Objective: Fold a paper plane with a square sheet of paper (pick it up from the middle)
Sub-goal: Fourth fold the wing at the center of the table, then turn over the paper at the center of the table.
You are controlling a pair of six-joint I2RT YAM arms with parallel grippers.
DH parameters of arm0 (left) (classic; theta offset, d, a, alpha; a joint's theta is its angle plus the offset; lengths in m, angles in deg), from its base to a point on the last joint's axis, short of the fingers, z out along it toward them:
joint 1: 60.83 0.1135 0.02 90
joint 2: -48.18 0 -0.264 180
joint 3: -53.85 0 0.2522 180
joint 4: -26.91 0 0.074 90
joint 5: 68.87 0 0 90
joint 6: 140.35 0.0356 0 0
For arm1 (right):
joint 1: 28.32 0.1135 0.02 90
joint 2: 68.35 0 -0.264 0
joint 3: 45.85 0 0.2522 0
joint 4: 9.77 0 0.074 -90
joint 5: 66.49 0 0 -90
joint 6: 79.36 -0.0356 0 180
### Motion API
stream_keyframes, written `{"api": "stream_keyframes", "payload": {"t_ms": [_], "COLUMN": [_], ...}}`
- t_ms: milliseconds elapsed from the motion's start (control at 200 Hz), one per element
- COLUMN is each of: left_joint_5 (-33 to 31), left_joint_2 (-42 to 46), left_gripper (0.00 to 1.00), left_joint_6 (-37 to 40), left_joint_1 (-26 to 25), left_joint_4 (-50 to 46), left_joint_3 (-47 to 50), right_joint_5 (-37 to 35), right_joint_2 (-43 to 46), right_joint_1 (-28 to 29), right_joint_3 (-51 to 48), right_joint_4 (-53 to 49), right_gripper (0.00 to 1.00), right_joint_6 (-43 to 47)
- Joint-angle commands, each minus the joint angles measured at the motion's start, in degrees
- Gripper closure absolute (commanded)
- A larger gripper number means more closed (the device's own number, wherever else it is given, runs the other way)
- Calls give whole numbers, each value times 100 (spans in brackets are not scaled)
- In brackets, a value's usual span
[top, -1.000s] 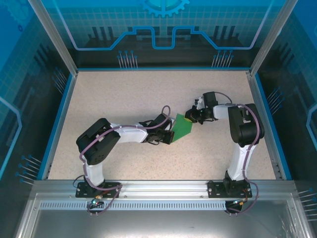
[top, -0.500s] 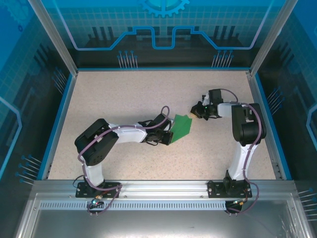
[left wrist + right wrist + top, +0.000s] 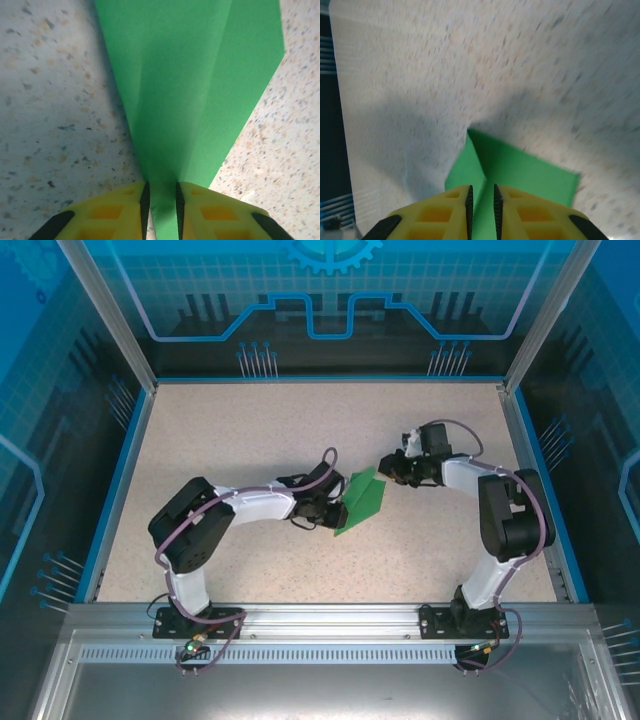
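Most folds look done: paper plane (image 3: 360, 500) mid-table, left gripper (image 3: 160, 195) at its near-left end, right gripper (image 3: 481, 197) raised clear of far-right end, left jaws narrow round it, grip unclear; prob. more work left.

The paper plane (image 3: 190, 90) is smooth, matt green paper; the table (image 3: 50, 100) looks speckled and grainy.

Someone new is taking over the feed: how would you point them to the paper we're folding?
Look at the speckled beige table inside the blue-walled frame, then just right of its centre, where the two arms' tips nearly meet. Between the left gripper and the right gripper sits the folded paper, creased along its length. It is the only bright green thing there.
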Motion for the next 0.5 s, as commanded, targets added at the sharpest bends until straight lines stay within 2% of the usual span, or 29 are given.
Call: {"api": "stream_keyframes", "payload": {"t_ms": [0, 50, 275, 495], "left_joint_5": [163, 152, 109, 20], "left_joint_2": [284, 311, 366, 424], "left_gripper": [72, 71, 68, 65], "left_joint_6": [-2, 51, 153, 184], "left_joint_1": [78, 97, 182, 217], "left_joint_4": [-329, -405, -618, -715], "left_joint_3": [-342, -396, -425, -336], "right_joint_5": [229, 199, 424, 538], "right_joint_2": [134, 164, 78, -124], "right_joint_1": [267, 356, 631, 865], "right_joint_3": [-241, -458, -696, -726], "right_joint_4": [-109, -116, 450, 858], "right_gripper": [72, 67, 59, 58], "right_joint_6": [-98, -108, -441, -692]}}
